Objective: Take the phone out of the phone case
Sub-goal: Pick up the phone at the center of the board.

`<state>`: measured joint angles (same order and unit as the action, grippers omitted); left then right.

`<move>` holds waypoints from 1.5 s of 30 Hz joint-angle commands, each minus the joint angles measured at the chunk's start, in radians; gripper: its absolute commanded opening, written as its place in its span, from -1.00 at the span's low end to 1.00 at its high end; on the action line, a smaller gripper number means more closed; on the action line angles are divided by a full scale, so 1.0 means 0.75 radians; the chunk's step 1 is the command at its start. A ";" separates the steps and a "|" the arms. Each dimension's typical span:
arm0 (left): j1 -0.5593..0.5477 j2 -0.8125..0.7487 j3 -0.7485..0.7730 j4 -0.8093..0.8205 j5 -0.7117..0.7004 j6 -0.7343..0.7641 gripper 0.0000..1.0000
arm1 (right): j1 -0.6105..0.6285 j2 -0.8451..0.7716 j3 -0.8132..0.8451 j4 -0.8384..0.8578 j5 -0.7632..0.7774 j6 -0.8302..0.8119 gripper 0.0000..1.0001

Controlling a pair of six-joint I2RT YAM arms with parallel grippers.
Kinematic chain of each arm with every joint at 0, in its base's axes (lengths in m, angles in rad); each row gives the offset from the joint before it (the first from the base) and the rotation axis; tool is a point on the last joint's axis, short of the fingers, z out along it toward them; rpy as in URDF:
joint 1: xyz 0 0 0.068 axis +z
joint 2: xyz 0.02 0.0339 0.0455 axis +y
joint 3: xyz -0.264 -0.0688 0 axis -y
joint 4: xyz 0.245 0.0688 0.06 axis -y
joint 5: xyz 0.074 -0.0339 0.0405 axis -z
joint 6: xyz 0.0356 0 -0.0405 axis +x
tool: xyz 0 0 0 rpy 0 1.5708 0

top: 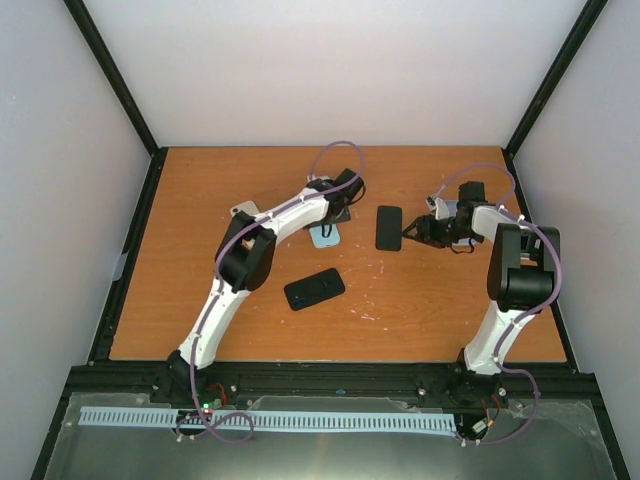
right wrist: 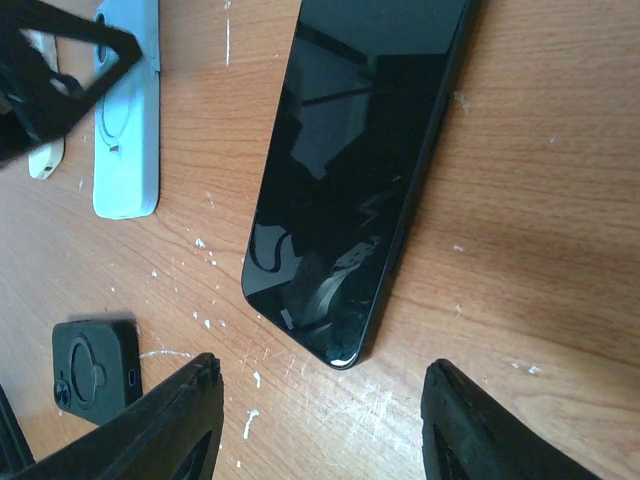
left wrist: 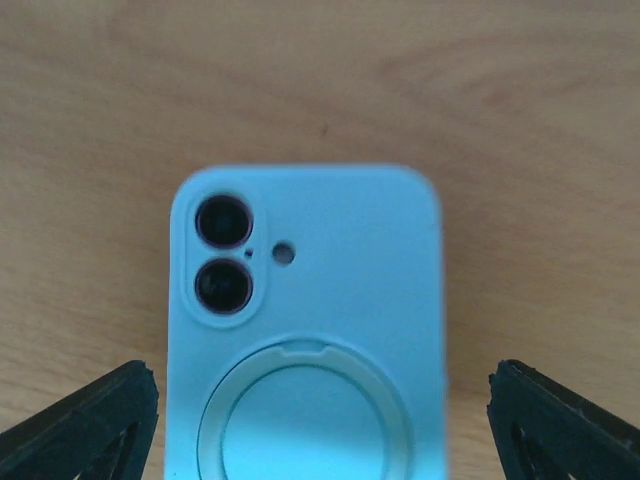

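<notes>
Left pincer (left wrist: 320, 400) hangs spread wide over the blue case (left wrist: 310, 280), one finger either side, neither touching. The case lies back up near the desk's (top: 430, 310) middle, toward the far edge. Its phone (left wrist: 222, 222) looks to be inside, long axis running straight ahead, lenses farthest. Right pincer (right wrist: 320, 375), spread and empty, sits well apart by a black phone (right wrist: 350, 170).

The blue case (left wrist: 310, 300) (its lower part) runs off the picture's edge.
</notes>
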<state>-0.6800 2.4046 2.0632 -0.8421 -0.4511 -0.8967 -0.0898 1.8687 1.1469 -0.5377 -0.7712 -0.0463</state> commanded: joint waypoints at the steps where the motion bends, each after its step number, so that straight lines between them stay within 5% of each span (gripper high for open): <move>1: 0.001 0.068 0.080 -0.186 0.013 -0.081 0.82 | 0.003 -0.001 -0.003 0.041 -0.030 -0.020 0.09; 27: 0.044 0.050 -0.051 -0.124 0.103 -0.113 0.73 | 0.004 0.037 0.006 0.032 -0.039 -0.016 0.09; 36: 0.042 -0.073 -0.207 -0.034 0.114 -0.027 0.32 | 0.003 0.024 0.007 0.031 -0.029 -0.017 0.09; 45: 0.043 -0.526 -0.649 0.516 0.268 0.346 0.18 | 0.004 0.008 0.011 0.033 -0.052 -0.026 0.09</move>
<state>-0.6575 2.1895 1.6550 -0.6937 -0.3149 -0.8021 -0.0898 1.8885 1.1469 -0.5255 -0.7963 -0.0479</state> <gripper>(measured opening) 0.807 0.545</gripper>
